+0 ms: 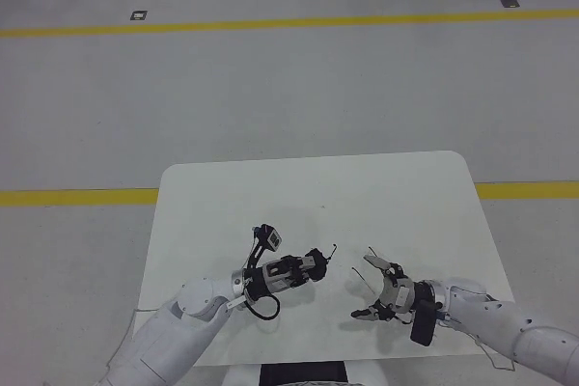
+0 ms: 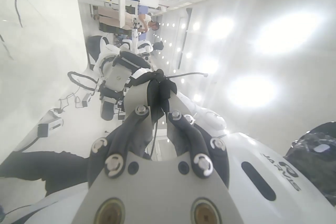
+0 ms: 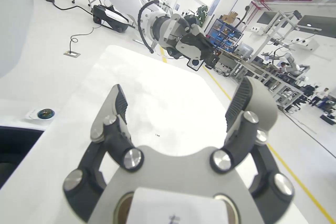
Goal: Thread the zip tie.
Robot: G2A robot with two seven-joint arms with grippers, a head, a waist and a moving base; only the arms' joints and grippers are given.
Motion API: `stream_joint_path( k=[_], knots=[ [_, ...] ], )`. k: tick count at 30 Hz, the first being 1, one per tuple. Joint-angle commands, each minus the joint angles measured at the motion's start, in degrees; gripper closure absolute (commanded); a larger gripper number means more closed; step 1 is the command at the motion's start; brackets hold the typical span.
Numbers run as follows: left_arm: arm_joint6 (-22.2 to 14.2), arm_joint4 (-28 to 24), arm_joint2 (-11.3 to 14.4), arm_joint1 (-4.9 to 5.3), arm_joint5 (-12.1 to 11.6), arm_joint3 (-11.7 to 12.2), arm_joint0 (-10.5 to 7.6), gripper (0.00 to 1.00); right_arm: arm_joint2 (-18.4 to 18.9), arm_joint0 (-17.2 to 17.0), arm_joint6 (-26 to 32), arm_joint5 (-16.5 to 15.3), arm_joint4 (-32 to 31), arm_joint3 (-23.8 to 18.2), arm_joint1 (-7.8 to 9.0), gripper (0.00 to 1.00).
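We hold the zip tie (image 2: 186,74) in the left pincer (image 2: 159,79), which is closed tight on its bunched black part. One thin end juts out past the fingertips, held up off the tabletop (image 1: 367,183) over the middle of its near half. We cannot tell whether the small knob at that tip is the head. The right pincer (image 3: 182,86) stands wide open and empty, a little nearer the tabletop's right edge. It faces the left one and is well apart from the tie.

As we judge it, the step in hand is to bring the right pincer onto that free end. To do it well, we keep the left arm steady and come in along the line of the strip, not across it. We close a little behind the tip, so that the tip stays free for threading. The strip looks thin and springy, so a hard or skewed bite may flick it aside. We go slowly and check the alignment in both wrist views before closing.
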Motion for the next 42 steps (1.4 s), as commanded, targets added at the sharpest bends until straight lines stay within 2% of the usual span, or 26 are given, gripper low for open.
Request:
stream_joint_path(
  k=[1, 2, 6, 12, 15, 17, 29, 31, 34, 37, 38, 39, 40, 42],
  knots=[
    [-0.39, -1.33, 0.01, 0.01, -0.18, -0.07, 0.28, 1.0, 0.0, 0.0, 0.0, 0.0, 0.0, 0.0, 0.0, 0.0],
    [-0.55, -1.69, -0.02, 0.03, -0.21, -0.03, 0.33, 1.0, 0.0, 0.0, 0.0, 0.0, 0.0, 0.0, 0.0, 0.0],
    [-1.43, -2.97, 0.3, 0.01, -0.28, -0.32, 0.49, 1.0, 1.44, -0.71, 5.82, 5.08, -3.81, -2.48, -0.19, 0.0],
    [-1.43, -2.97, 0.3, 0.01, -0.28, -0.32, 0.49, 1.0, 1.19, -0.2, 10.41, 12.61, -4.19, -5.21, -0.39, 0.0],
    [-1.43, -2.97, 0.3, 0.01, -0.28, -0.32, 0.49, 1.0, 0.73, 0.42, 9.89, 17.73, -4.19, -5.9, -0.79, 0.0],
    [-1.43, -2.97, 0.3, 0.01, -0.28, -0.32, 0.49, 1.0, 0.9, 0.14, 8.84, 19.92, -4.19, -5.82, -1.15, 0.0],
    [-1.43, -2.97, 0.3, 0.01, -0.28, -0.32, 0.49, 1.0, 1.01, -0.17, 8.61, 20.41, -4.19, -5.58, -1.38, 0.0],
    [-1.43, -2.97, 0.3, 0.01, -0.28, -0.32, 0.49, 1.0, 1.65, -0.8, 9.96, 20.63, -4.04, -6.01, -1.69, 0.0],
    [-1.43, -2.97, 0.3, 0.01, -0.28, -0.32, 0.49, 1.0, 2.9, -2.25, 8.36, 23.14, -2.35, -5.86, -2.37, 0.0],
    [-1.43, -2.97, 0.3, 0.01, -0.28, -0.32, 0.49, 1.0, 4.39, -3.2, 7.69, 23.14, -1.83, -5.24, -3.23, 0.0],
    [-1.43, -2.97, 0.3, 0.01, -0.28, -0.32, 0.49, 1.0, 4.91, -3.54, 7.48, 23.14, -1.75, -5.05, -3.52, 0.09],
    [-1.43, -2.97, 0.3, 0.01, -0.28, -0.32, 0.49, 1.0, 5.44, -3.9, 7.27, 23.14, -1.74, -4.83, -3.83, 0.37],
    [-1.43, -2.97, 0.3, 0.01, -0.28, -0.32, 0.49, 1.0, 5.97, -4.29, 7.06, 23.14, -1.79, -4.6, -4.14, 0.51],
    [-1.43, -2.97, 0.3, 0.01, -0.28, -0.32, 0.49, 1.0, 7.2, -5.29, 6.59, 23.14, -1.96, -3.98, -4.92, 0.55]
  ],
)
